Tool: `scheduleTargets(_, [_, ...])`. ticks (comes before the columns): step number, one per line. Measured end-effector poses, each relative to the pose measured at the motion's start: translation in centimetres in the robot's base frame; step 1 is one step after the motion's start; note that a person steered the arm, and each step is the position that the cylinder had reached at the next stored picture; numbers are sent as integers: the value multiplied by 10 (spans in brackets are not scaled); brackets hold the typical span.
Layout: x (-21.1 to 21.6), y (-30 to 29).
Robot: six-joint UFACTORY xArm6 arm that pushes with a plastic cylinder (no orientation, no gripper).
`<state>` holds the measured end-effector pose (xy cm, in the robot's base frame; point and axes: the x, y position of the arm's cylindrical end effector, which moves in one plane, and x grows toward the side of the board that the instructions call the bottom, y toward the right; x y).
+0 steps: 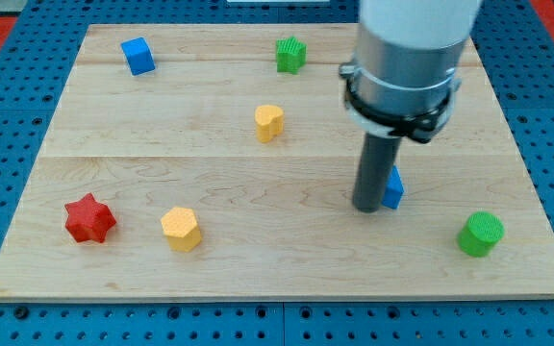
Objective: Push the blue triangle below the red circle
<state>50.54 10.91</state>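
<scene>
My tip (369, 207) on table (258, 269), touching blue triangle (393, 188) at its 9 o'clock. No hand in view, state untellable. Green cylinder (480, 234) at triangle's 4 o'clock.

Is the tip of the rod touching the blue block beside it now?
Cannot tell. In the camera view my tip overlaps the left edge of the blue triangle, with no gap visible, but the rod hides the place where they would meet.
</scene>
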Motion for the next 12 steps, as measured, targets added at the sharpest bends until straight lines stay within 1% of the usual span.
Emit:
scheduleTargets(1, [-24, 14])
scheduleTargets(2, [-46, 41])
scheduleTargets(4, [-36, 118])
scheduleTargets(5, [-37, 144])
scheduleTargets(7, [-50, 108])
scheduleTargets(9, [-86, 43])
scheduleTargets(11, [-101, 40])
scheduleTargets(12, [-115, 28])
